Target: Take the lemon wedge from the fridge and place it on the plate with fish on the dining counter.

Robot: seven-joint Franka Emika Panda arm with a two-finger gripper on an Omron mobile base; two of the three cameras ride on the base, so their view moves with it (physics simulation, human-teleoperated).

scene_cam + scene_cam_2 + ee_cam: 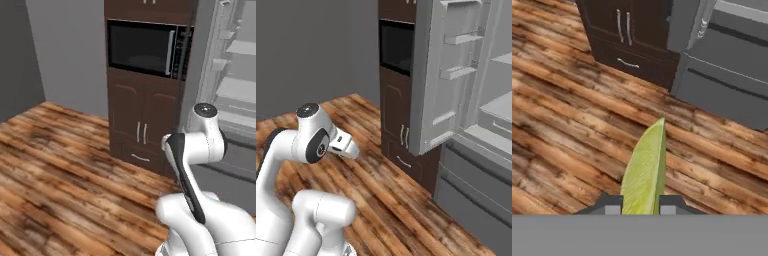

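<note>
While the base views show the fridge (456, 85) open: end effector (640, 205) pinching the lemon wedge (644, 172) over wood floor (562, 140).

Open floor on my left, fridge door swung out on my right.
I see bare wood floor (406, 200) ahead; the open fridge (476, 115) door and the brown cabinet (142, 115) block the far side.

A: Items, left side?
B: Plank wood floor (65, 165); grey wall (65, 55); brown cabinetry (145, 115) housing a black microwave (142, 47).

A: Right side?
B: Fridge (232, 75), door open, white shelves inside, grey drawer below. White arm (200, 165) rising at lower right.
</note>
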